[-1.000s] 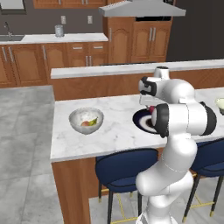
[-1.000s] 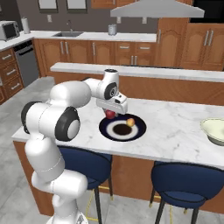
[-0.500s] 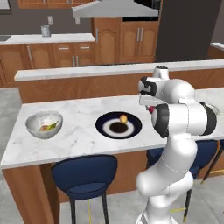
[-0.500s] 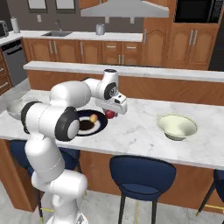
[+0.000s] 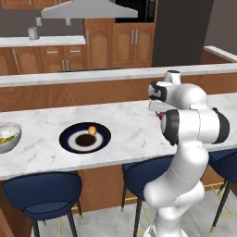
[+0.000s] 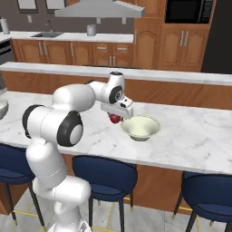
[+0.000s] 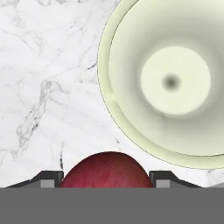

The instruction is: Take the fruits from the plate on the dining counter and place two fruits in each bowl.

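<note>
Long marbled dining counter in a wooden kitchen. The navy plate sits well off to the arm's left with an orange fruit on it. The gripper is clamped on the red fruit, just beside the cream bowl, probably about to drop it in. Hand view shows the bowl's empty.

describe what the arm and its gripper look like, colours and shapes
The arm is built of glossy white rounded segments joined by round joints ringed in black. The gripper has a white boxy body; its small dark fingertips carry pale grey pads.
</note>
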